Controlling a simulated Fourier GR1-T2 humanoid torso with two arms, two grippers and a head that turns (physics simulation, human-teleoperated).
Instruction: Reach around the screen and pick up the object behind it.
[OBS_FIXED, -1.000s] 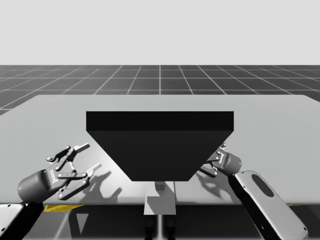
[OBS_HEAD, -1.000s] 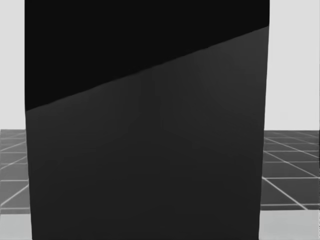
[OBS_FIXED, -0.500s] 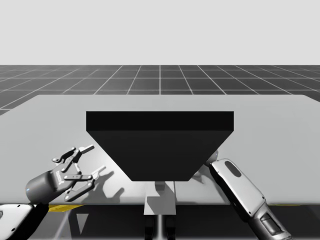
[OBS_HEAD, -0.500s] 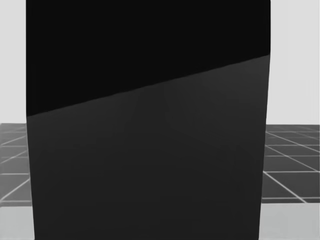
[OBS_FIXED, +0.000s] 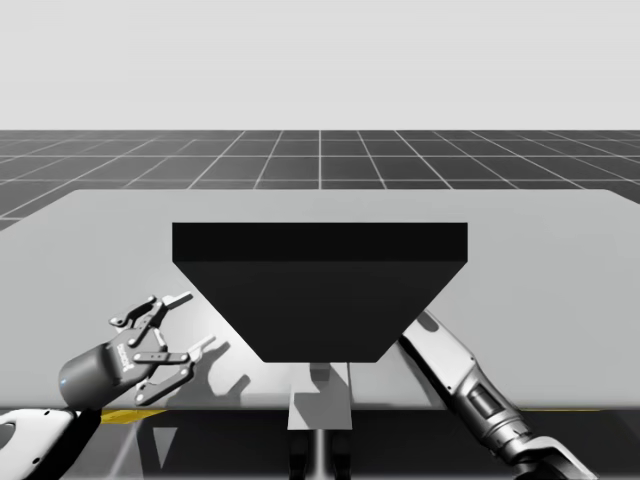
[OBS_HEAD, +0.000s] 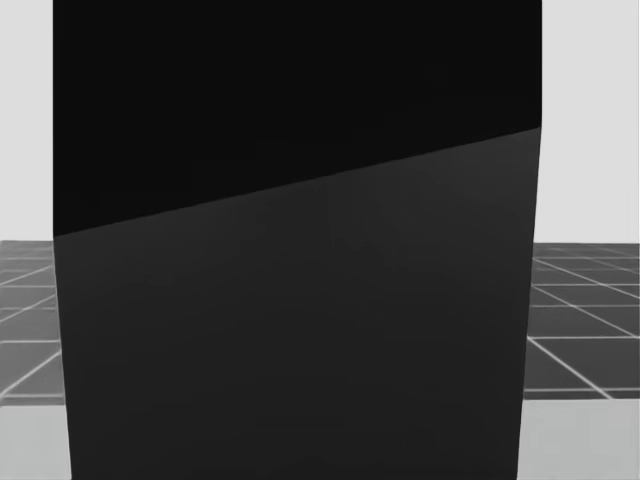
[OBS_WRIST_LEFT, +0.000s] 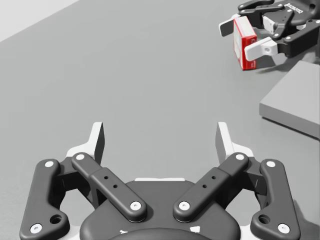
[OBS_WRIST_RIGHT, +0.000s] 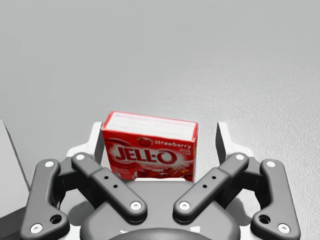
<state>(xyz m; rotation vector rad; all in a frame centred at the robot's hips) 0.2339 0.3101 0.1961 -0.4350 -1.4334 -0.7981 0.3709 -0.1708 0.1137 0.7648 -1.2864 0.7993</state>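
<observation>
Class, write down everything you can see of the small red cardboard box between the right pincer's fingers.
The small red cardboard box is a flat rectangular packet with a glossy red front carrying white lettering and a pale top face. It looks closed and undented. It stands upright, apparently on the grey table, though its base is hidden in the right wrist view. It sits between the fingers of my open right pincer: one finger is close to its side, and a clear gap remains at the other.

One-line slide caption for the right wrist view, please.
Red box stands on the grey table between the open fingers of my right gripper, not yet gripped.
</observation>
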